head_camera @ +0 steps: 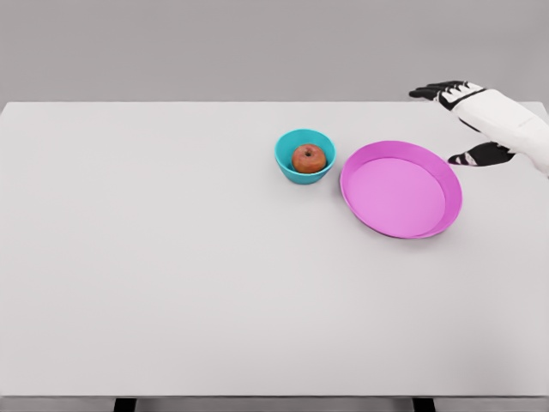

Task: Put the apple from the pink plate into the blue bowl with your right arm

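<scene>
A red apple [310,158] lies inside the small blue bowl [286,153] near the middle of the white table. Just to the right of the bowl sits the pink plate [400,189], which holds nothing. My right hand [453,120] hovers above the table's far right corner, beyond the plate's upper right rim. Its fingers [434,89] are spread and the thumb [479,156] points down-left; nothing is in its grasp. The left arm does not show.
The white table [171,257] fills most of the view, with its far edge near the top and its front edge near the bottom. Two dark table legs [125,404] peek out under the front edge.
</scene>
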